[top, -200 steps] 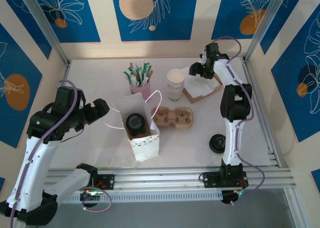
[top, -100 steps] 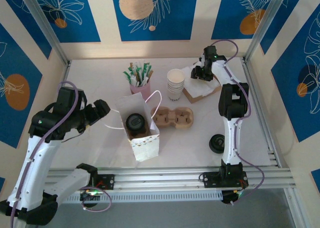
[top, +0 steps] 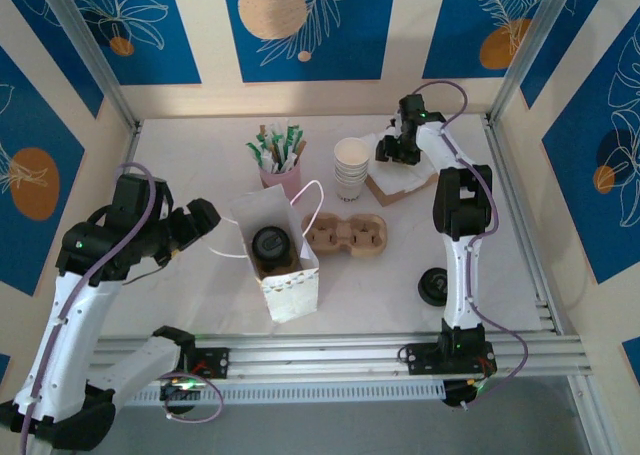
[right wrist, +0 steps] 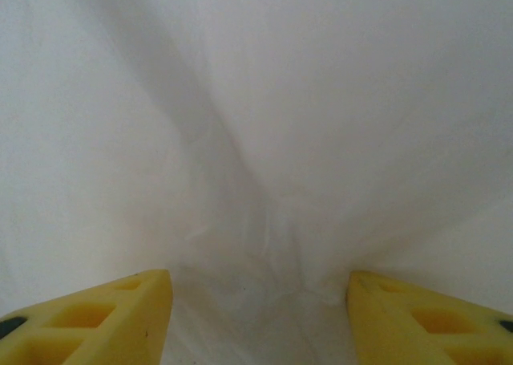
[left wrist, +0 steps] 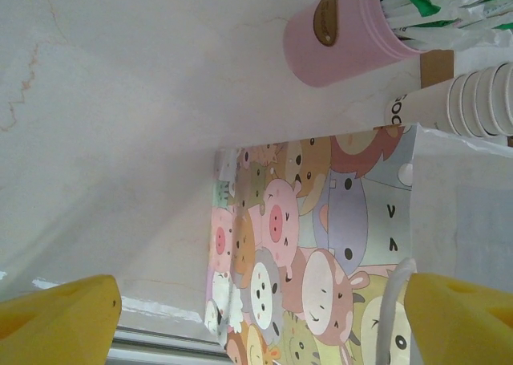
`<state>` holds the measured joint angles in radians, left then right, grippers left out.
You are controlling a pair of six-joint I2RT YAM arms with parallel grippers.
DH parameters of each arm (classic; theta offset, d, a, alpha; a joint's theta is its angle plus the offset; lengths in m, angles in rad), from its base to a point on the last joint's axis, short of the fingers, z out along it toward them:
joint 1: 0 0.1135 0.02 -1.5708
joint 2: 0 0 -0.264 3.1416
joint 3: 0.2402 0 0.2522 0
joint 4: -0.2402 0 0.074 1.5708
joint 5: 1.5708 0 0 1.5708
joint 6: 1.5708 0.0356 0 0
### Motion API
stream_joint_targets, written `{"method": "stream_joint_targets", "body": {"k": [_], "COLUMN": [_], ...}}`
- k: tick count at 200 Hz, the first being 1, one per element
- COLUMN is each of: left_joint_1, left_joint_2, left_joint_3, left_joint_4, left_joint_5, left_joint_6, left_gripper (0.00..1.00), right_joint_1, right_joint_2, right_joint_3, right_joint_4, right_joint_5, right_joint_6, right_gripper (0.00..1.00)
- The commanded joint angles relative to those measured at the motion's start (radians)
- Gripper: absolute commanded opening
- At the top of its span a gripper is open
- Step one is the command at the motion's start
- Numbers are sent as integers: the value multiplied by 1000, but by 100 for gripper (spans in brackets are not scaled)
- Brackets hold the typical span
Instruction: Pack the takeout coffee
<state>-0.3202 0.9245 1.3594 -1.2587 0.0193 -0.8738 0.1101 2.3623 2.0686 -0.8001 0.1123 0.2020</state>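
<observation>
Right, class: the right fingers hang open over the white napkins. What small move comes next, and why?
Probably ease down and close on the top napkin: the right gripper sits at the napkin stack, its fingers open with white paper between them, nothing gripped, and the bag holds a lidded cup.

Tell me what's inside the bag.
A black-lidded cup stands in the bag, seen from above. The bag's walls hide the cup's body and anything lower down beside it.
</observation>
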Motion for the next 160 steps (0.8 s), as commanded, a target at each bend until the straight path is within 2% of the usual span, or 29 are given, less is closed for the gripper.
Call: {"method": "stream_joint_targets", "body": {"k": [1,63,74,93,123,160], "left_joint_1": [-5,-5,-5,-5,-5,-6], "left_joint_2": [-11,-19,-22,-24,-29,-48], "left_joint_3": [14,11,9,6,10,22], "left_joint_4": [4,7,7,11,15,61], "left_joint_5": [16,7,6,3,-18,-81], "left_joint_6": [-20,-16,-15,-13,-1,36], "left_gripper": [91,90,89,89,88,87], "right_joint_1": [6,3,-1,-10,-32,-66], "right_joint_2": [13,-4,-9,-21,-65,-204], "right_joint_3": [-21,-11,-7,-1,6,-50], "right_joint_4": [-24,-20,-20,-18,-13,38], "right_joint_5": [19,14,4,-13,-54,-100], "right_joint_6": [-16,0,10,16,66,134], "right_gripper": [55,35,27,19,0,0]}}
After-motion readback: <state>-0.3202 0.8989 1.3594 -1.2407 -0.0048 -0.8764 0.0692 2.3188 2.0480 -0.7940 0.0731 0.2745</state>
